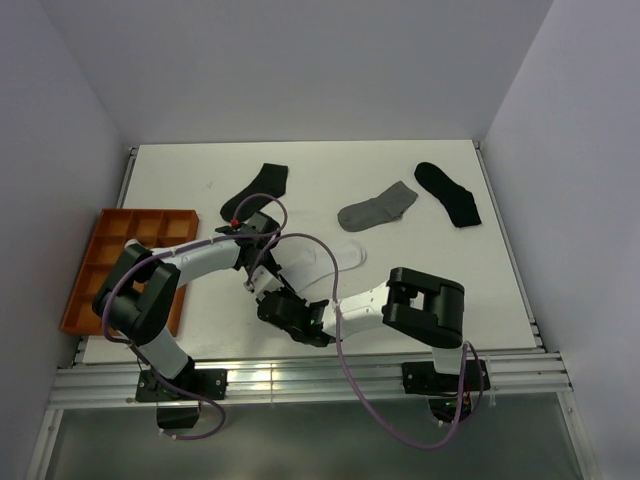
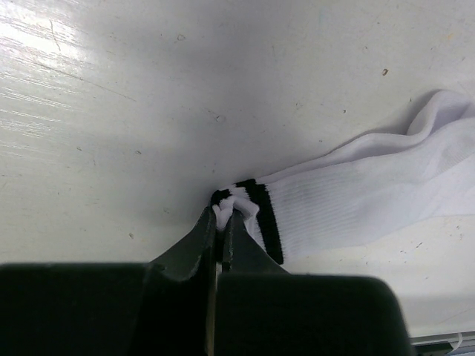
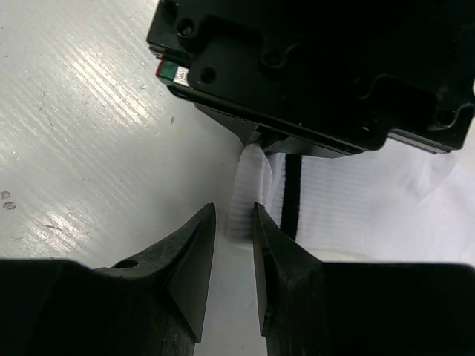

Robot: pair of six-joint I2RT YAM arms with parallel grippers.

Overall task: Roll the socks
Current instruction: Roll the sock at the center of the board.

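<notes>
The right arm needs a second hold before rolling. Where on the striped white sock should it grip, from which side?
Grip the cuff of the striped white sock beside the left gripper. That edge is bunched into a fold; the rest lies flat on the table. Probably bring the right gripper in from the cuff end, jaws astride the fold.

A white table (image 1: 330,165) stood boxed in by plain pale walls (image 1: 300,60) at the back and both sides. An orange tray (image 1: 85,270) sat at its left edge. Metal rails (image 1: 320,380) ran along the near edge, above a grey floor (image 1: 300,440). The light was soft and even.
</notes>
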